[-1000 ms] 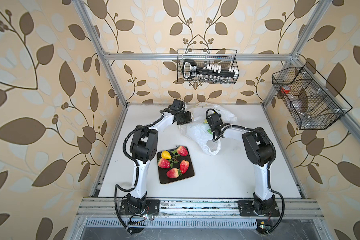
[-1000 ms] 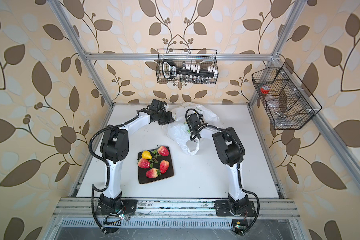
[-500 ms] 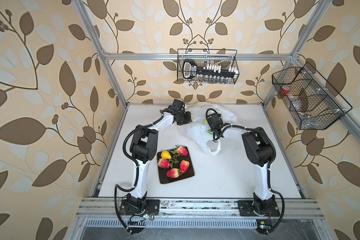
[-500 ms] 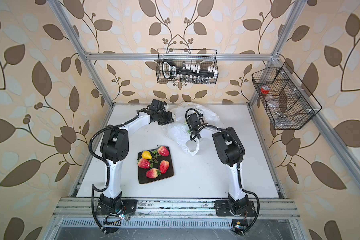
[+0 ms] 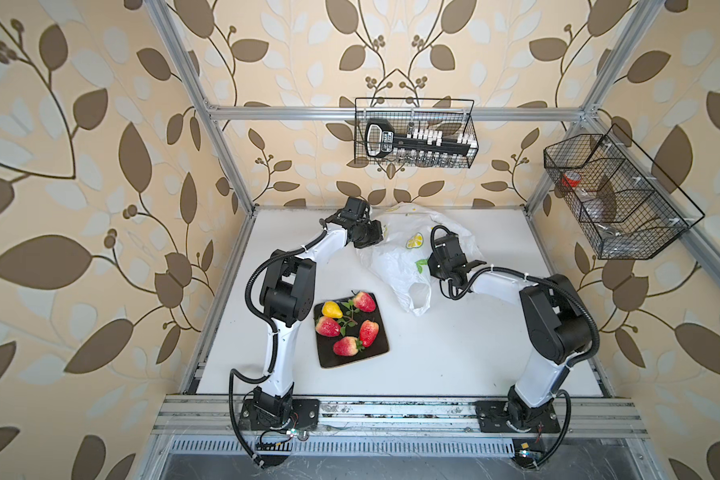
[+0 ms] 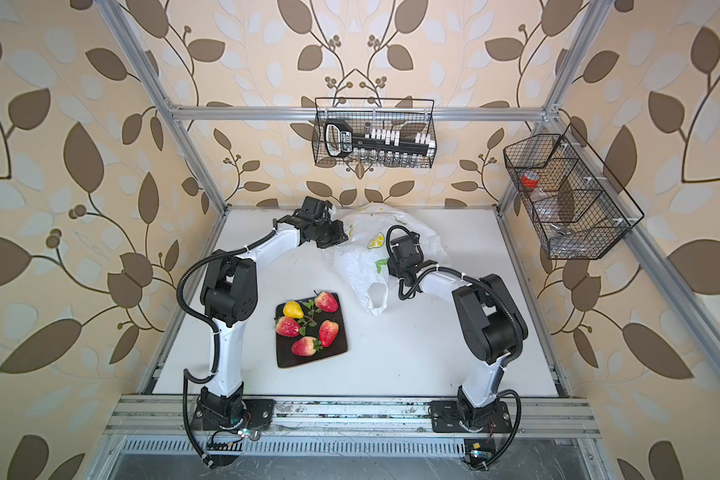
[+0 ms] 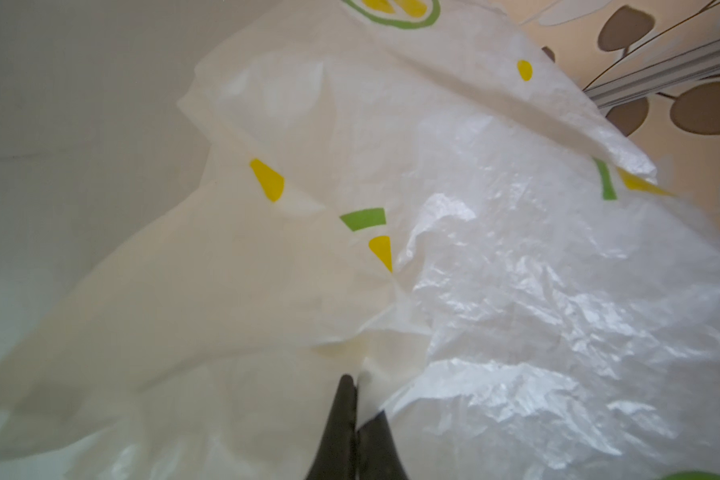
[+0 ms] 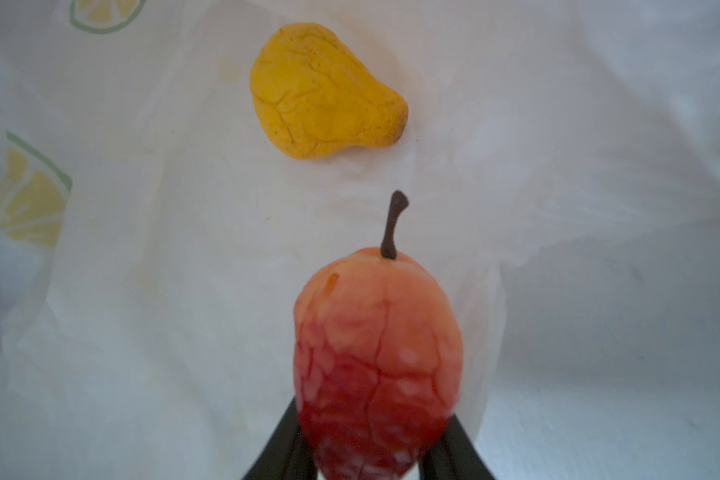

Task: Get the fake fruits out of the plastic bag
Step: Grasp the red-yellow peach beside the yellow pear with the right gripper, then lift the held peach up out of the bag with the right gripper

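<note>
Your left arm stretches to the back of the counter (image 5: 454, 345), left gripper (image 7: 356, 388) pinched shut on a fold of the bag (image 5: 393, 259). Your right arm bends inward, right gripper (image 8: 371, 440) inside the bag, clamped on a red fruit (image 8: 377, 353). A yellow fruit (image 8: 327, 91) lies loose in there. The tray (image 5: 377, 353) holds four strawberries (image 5: 364, 301), a pear (image 5: 332, 309) and a sprig (image 5: 348, 316).

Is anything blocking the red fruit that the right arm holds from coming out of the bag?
Nothing solid shows. The red fruit sits between the right fingers, with only the bag around it. The yellow pear lies ahead, apart. The left gripper pinches the bag.
</note>
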Action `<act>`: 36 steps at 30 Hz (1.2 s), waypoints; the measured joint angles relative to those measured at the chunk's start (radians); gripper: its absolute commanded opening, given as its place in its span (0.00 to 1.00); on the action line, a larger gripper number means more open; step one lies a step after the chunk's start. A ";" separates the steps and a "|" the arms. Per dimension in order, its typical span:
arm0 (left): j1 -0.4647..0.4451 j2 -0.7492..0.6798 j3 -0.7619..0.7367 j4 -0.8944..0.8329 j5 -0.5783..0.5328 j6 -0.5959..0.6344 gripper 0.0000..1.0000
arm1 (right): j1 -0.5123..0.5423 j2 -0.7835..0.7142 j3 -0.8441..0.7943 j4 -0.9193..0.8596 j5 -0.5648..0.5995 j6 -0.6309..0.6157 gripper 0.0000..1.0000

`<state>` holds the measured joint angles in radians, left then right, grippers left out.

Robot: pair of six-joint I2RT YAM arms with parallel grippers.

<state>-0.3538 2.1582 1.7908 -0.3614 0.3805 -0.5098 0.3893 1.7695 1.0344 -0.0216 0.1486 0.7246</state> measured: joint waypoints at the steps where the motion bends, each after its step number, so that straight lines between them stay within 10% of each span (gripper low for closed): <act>1: 0.000 0.002 0.007 0.002 -0.002 -0.005 0.00 | -0.003 -0.018 -0.018 0.002 -0.012 -0.005 0.26; 14: 0.000 0.101 0.087 0.020 -0.019 -0.037 0.00 | -0.058 -0.379 -0.285 -0.017 -0.109 -0.042 0.25; 25: 0.000 0.106 0.092 0.006 -0.019 0.002 0.86 | -0.055 -0.735 -0.372 -0.126 -0.109 -0.116 0.24; 36: 0.000 -0.084 -0.001 -0.060 -0.110 0.049 0.99 | 0.288 -0.788 -0.296 -0.171 -0.069 -0.319 0.25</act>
<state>-0.3534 2.0743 1.7901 -0.4217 0.2703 -0.4606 0.6769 0.9813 0.7387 -0.1921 0.0799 0.4053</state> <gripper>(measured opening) 0.989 0.325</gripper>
